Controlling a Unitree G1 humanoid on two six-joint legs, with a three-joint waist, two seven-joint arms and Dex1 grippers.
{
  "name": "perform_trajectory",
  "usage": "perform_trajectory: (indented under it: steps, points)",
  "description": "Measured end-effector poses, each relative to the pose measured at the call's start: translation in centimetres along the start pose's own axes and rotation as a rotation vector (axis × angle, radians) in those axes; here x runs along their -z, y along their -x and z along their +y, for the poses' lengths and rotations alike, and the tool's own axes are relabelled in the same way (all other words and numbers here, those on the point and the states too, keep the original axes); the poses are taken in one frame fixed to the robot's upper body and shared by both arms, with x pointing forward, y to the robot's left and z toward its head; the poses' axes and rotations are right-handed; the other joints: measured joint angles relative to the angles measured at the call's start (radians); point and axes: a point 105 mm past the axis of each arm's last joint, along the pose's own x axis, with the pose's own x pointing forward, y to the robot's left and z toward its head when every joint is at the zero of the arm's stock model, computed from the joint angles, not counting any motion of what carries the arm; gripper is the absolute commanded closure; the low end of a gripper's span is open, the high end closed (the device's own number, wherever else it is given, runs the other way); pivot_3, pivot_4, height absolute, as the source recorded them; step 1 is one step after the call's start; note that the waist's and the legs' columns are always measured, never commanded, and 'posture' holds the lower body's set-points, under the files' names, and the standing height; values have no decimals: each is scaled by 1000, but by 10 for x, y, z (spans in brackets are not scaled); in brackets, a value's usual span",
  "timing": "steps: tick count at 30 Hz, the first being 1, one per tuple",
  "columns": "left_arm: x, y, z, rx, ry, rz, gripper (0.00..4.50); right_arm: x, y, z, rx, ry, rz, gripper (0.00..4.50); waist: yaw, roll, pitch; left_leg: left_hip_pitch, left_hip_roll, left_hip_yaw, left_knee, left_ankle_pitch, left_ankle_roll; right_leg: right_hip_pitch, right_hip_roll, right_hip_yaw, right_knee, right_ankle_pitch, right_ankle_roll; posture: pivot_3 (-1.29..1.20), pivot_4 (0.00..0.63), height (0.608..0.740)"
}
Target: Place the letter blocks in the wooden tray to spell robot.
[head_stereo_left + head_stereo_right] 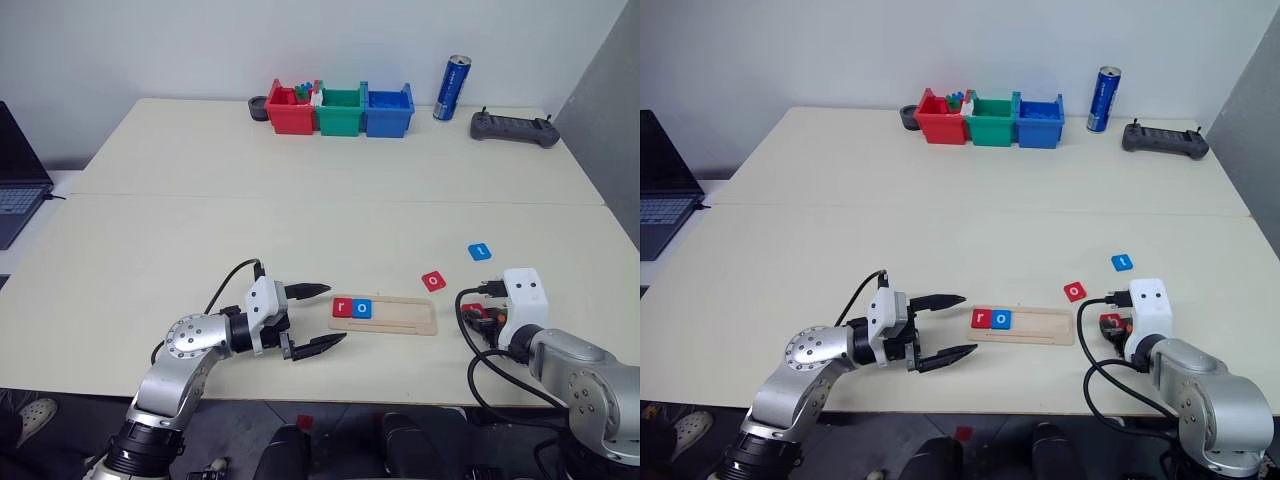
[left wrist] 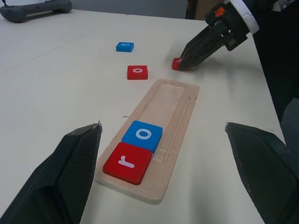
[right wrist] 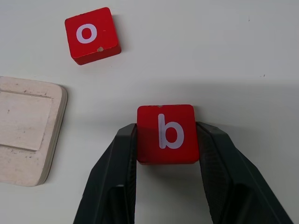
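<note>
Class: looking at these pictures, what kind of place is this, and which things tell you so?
Probably a robotics lab or office: a laptop at the table's edge, a handheld controller, and sorting bins.

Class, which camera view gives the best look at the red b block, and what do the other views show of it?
The right wrist view: the red b block sits large, its letter readable, between the right gripper fingers. The left wrist view shows it small at that gripper's tip, letter unreadable. Both eye views show a red patch mostly hidden under the right gripper.

I see pale, raw-looking wood on the wooden tray [image 2: 175, 100] (grain visible), smooth painted letter blocks [image 3: 167, 134], a matt cream table [image 1: 300, 220], and textured black fingers [image 2: 70, 168].
</note>
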Motion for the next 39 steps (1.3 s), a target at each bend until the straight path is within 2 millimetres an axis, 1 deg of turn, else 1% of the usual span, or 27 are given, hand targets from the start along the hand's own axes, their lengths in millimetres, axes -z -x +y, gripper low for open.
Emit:
perform_trajectory:
  steps: [5, 6, 13, 15, 17, 18, 21, 24, 27, 30, 32, 34, 36, 39]
  points:
    - [0, 0, 0, 1, -2, -1, 0, -1, 0, 5, -20, 12, -4, 258, 0, 0, 0, 0, 0, 0, 0, 0, 0, 0, 0, 0, 0, 0, 0, 0, 150, 740]
    - [-1, 0, 0, 1, -3, -1, 0, -1, 0, 6, -21, 13, -5, 13, 0, 0, 0, 0, 0, 0, 0, 0, 0, 0, 0, 0, 0, 0, 0, 0, 150, 740]
    - [-1, 0, 0, 4, -5, -2, 0, -2, 1, 4, -17, 24, -5, 13, 0, 0, 0, 0, 0, 0, 0, 0, 0, 0, 0, 0, 0, 0, 0, 0, 150, 740]
    - [0, 0, 0, 4, -4, -2, 0, -12, 4, 0, -17, 57, -27, 13, 0, 0, 0, 0, 0, 1, 0, 0, 0, 0, 0, 1, 0, 0, 0, 0, 150, 740]
    - [0, 0, 0, 7, -3, -1, 0, -31, 11, -4, -23, 101, -81, 13, 0, 0, 0, 0, 0, 1, 0, 0, 0, 0, 0, 1, 0, 0, 0, 0, 150, 740]
    - [0, 0, 0, 9, -3, -1, 0, -37, 13, -5, -31, 117, -97, 13, 0, 0, 0, 1, 0, 1, 0, 0, 0, 0, 0, 1, 0, 0, 0, 0, 150, 740]
    - [1, -1, -1, 22, -1, 0, 0, -48, 22, -1, -131, 219, -110, 13, 0, 0, 0, 0, 0, 1, 0, 0, 0, 0, 0, 0, 0, 0, 0, 0, 150, 740]
    - [2, -1, 0, 23, -3, -2, 0, -60, 30, -3, -253, 379, -145, 13, 1, 0, 0, 0, -1, 2, 0, 0, 0, 1, -1, 1, -2, 0, 0, 0, 150, 740]
    - [2, -2, 0, 25, -3, -3, 0, -55, 28, -15, -415, 542, -162, 13, 5, -1, 1, 1, -1, 2, 0, 0, 0, 2, -1, 1, -3, 0, 1, 0, 150, 740]
    - [2, -4, -1, 32, -2, -8, 0, -40, 24, -28, -597, 692, -182, 13, 4, -1, 1, 2, 0, 3, 1, 0, 0, 3, -1, 2, -2, 0, 1, 0, 150, 740]
    - [2, -6, -2, 37, -2, -8, 0, -31, 19, -41, -655, 755, -166, 13, 1, -1, 1, 4, 0, 4, 1, 0, 0, 3, -1, 2, -1, 0, 0, 0, 150, 740]
    - [2, -6, -2, 39, -1, -10, 0, -23, 12, -50, -695, 806, -147, 13, -6, -1, 1, 5, 0, 4, 1, 0, 0, 4, 0, 3, -1, 0, 0, 0, 150, 740]
    - [2, -7, -3, 44, -1, -11, 0, -21, 6, -53, -723, 856, -141, 13, -10, -1, 1, 5, 1, 5, 1, 0, 0, 4, 0, 3, 0, 0, 0, 0, 150, 740]
    - [2, -8, -4, 47, 0, -10, 0, -23, -3, -52, -759, 907, -160, 13, -9, -1, 1, 6, 1, 4, 1, 0, 0, 4, 0, 3, 0, 0, 0, 0, 150, 740]
